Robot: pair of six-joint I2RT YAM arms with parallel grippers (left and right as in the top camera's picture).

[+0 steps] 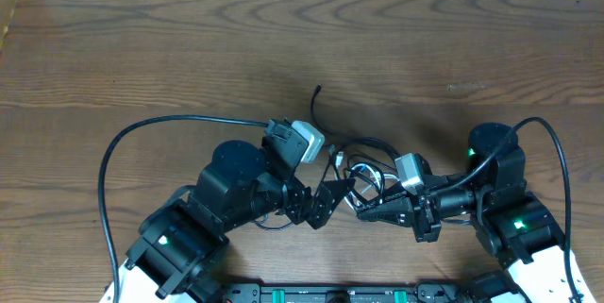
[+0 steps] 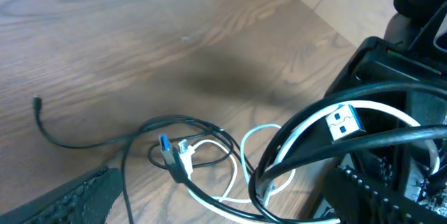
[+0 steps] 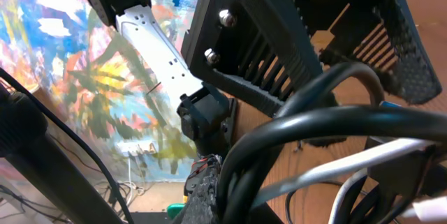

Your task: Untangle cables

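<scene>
The right end effector [image 1: 364, 211] is clenched on the cables [image 1: 363, 164], and the left end effector [image 1: 330, 199] is spread wide. One strand alone should be taken by the left and drawn away slowly.

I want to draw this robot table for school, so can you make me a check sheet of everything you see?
Surface: brown wooden table.
Job's things: cables, black and white, tangled mid-table; a black end lies free.
Clutter: nothing seen.
Grippers: left gripper open beside the tangle; right gripper shut, seemingly on the cables.
Cables: thick left arm cable and right arm cable, apart from the tangle.
Surroundings: colourful painting in the right wrist view.
</scene>
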